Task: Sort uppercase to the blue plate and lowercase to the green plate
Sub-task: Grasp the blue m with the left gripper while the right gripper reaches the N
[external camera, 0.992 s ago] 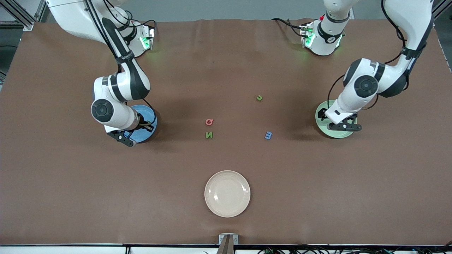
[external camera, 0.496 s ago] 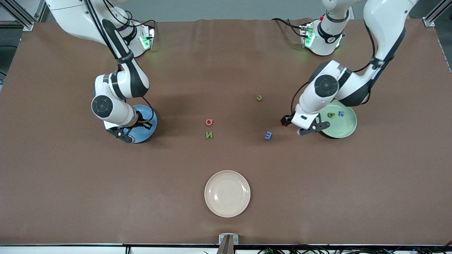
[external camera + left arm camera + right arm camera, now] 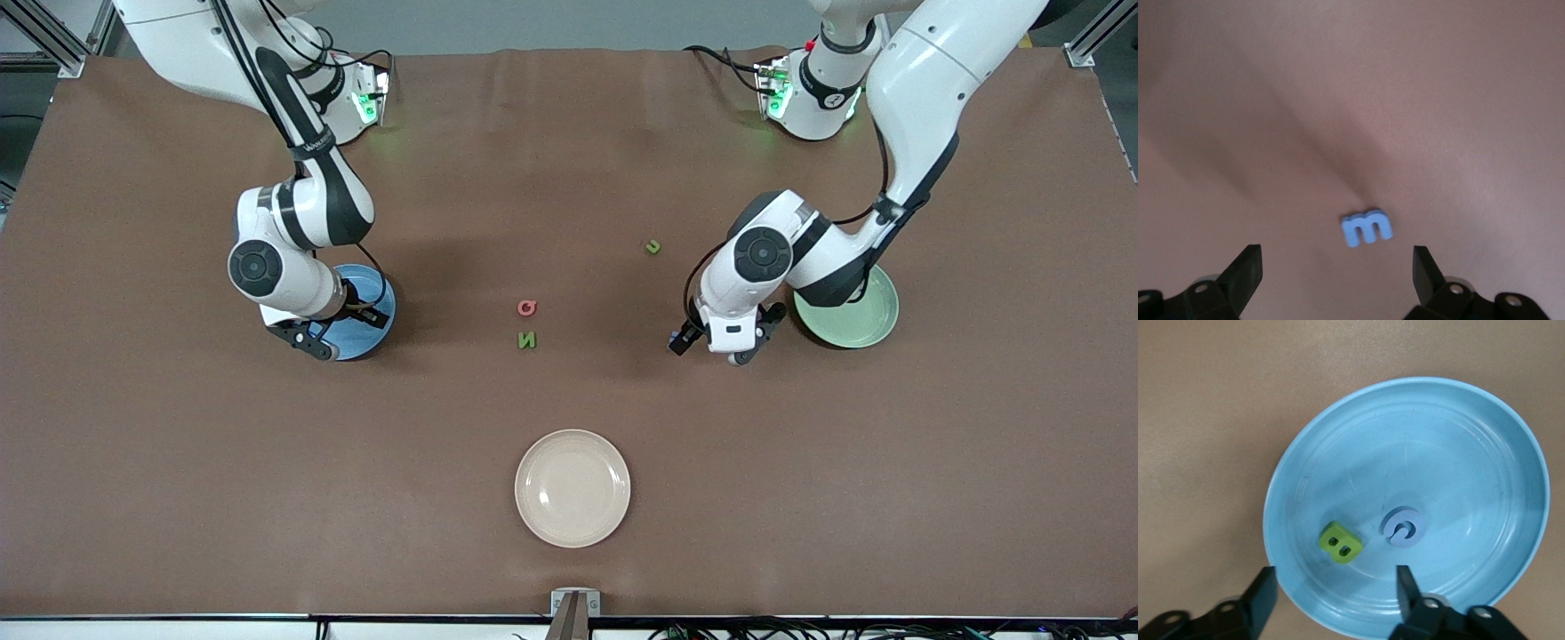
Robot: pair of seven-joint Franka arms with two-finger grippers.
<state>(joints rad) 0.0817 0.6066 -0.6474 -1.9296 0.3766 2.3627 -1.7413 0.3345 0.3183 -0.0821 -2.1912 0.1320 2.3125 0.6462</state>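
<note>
My right gripper (image 3: 1336,587) hangs open over the blue plate (image 3: 1471,440), with nothing between its fingers. In that plate lie a green B (image 3: 1340,543) and a blue G (image 3: 1404,526). My left gripper (image 3: 1337,270) is open just above the table, with a blue lowercase m (image 3: 1367,227) lying flat below it. In the front view the left hand (image 3: 711,347) hides the m. A pink Q (image 3: 527,308) and a green N (image 3: 527,340) lie mid-table, and a green lowercase letter (image 3: 653,247) lies farther from the front camera. The left arm covers part of the green plate (image 3: 858,324).
A cream plate (image 3: 573,488) sits near the table's front edge, nearer the front camera than the Q and N. The blue plate (image 3: 366,327) lies toward the right arm's end and the green plate toward the left arm's end.
The left arm has swung from over the green plate toward the table's middle and now covers the blue m. The right gripper has stayed over the blue plate and opened.
</note>
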